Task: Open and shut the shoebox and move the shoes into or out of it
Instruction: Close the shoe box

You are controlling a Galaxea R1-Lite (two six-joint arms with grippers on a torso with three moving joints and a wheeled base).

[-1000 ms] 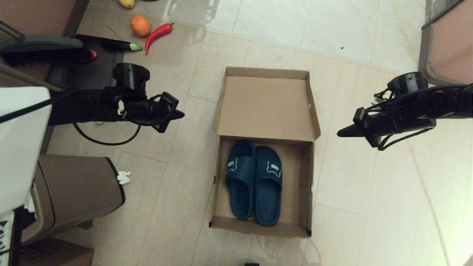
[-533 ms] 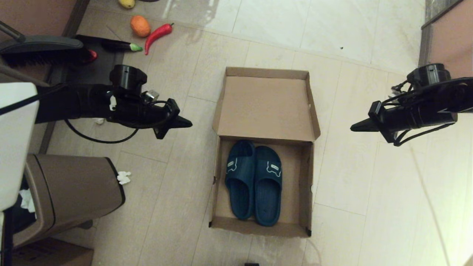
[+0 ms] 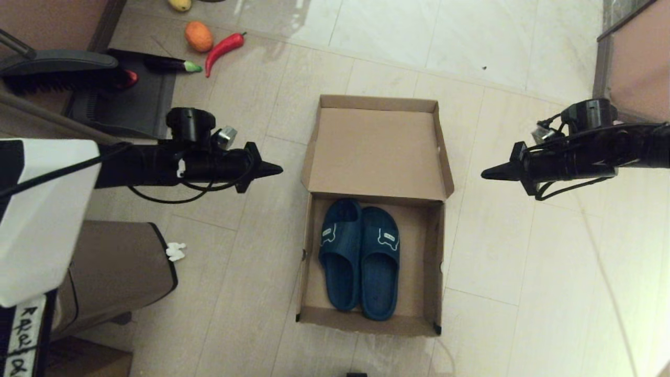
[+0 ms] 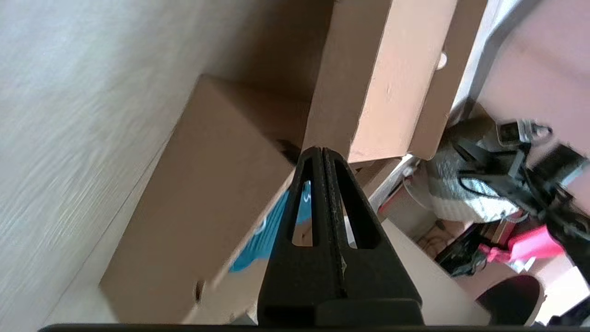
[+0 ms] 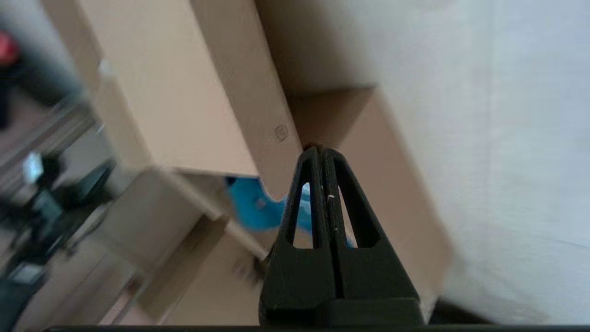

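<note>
Red chili (image 3: 224, 46), orange (image 3: 199, 36), eggplant (image 3: 171, 65), trash bin (image 3: 112, 267).

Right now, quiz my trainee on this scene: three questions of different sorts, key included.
1. True or false: the shoebox lid is open.
2. Where are the shoes? A) on the floor B) inside the shoebox C) in a gripper
3. Fill in: the left gripper and right gripper are both ____, one on each side of the lid.

Key: 1 true; 2 B; 3 shut.

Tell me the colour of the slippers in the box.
Dark teal-blue shoes, white-outlined strap patches; clearest in the head view.
</note>
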